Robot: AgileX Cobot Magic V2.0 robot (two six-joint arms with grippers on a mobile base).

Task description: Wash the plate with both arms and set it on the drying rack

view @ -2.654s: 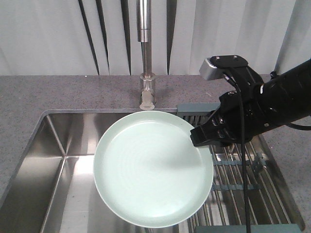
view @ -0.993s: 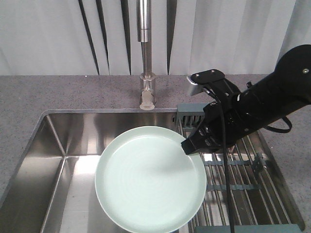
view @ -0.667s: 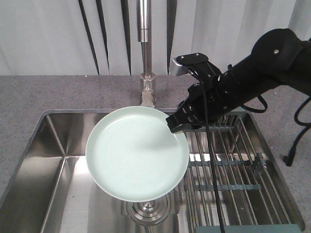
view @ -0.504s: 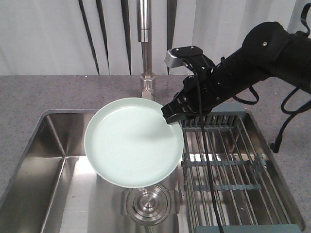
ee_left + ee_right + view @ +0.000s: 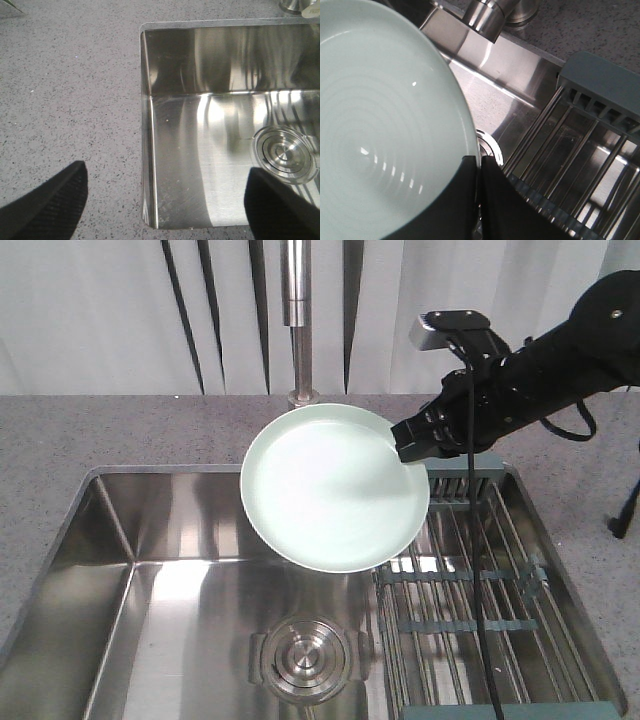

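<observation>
The pale mint-green plate (image 5: 330, 490) hangs tilted over the back of the sink, its face toward the front camera. My right gripper (image 5: 405, 445) is shut on its right rim, at the black arm's tip. In the right wrist view the plate (image 5: 380, 125) fills the left side, and the right gripper (image 5: 480, 167) pinches its edge between two black fingers. The drying rack (image 5: 480, 590) of steel bars lies in the sink's right part, below and right of the plate; its slotted grey-green end (image 5: 592, 95) shows. My left gripper (image 5: 165, 200) is open and empty over the sink's corner.
The steel faucet (image 5: 297, 310) rises just behind the plate's top edge. The sink basin (image 5: 170, 580) has a round drain (image 5: 305, 658) at its front middle. Grey speckled counter (image 5: 65, 100) surrounds the sink. A black cable hangs from the right arm across the rack.
The right arm has carried the plate back and to the right, from over the basin to near the faucet and rack. The drain is now uncovered.
</observation>
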